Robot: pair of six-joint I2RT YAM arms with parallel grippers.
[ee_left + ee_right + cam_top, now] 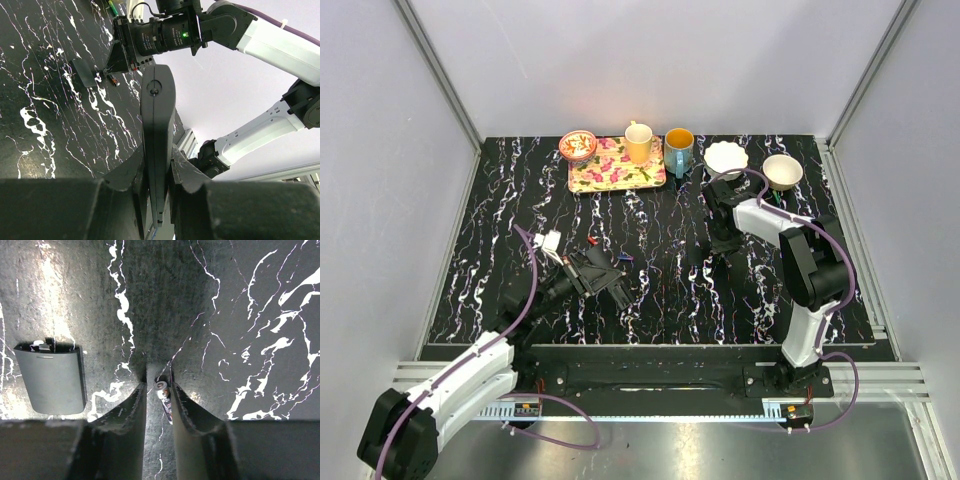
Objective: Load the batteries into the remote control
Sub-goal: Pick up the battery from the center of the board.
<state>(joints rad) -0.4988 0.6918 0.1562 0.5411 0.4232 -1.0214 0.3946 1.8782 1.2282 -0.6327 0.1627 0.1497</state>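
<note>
My left gripper point(159, 170) is shut on the remote control point(157, 115), a slim black bar held on edge above the table and left of centre in the top view point(598, 272). My right gripper point(159, 382) points down at the table with its jaws astride one of the batteries point(164, 396). That battery lies flat against the right finger point(187, 410), and a gap remains on the left finger's side. A dark battery cover point(50, 377) lies flat to the left of it. The left wrist view shows that battery point(113, 80) and the cover point(82, 72) under the right gripper.
Along the back edge stand a flowered tray point(617, 168), a pink bowl point(578, 145), a yellow mug point(638, 143), a blue mug point(679, 151) and two white bowls point(726, 157) point(782, 171). A small red-and-blue piece point(623, 259) lies by the left gripper.
</note>
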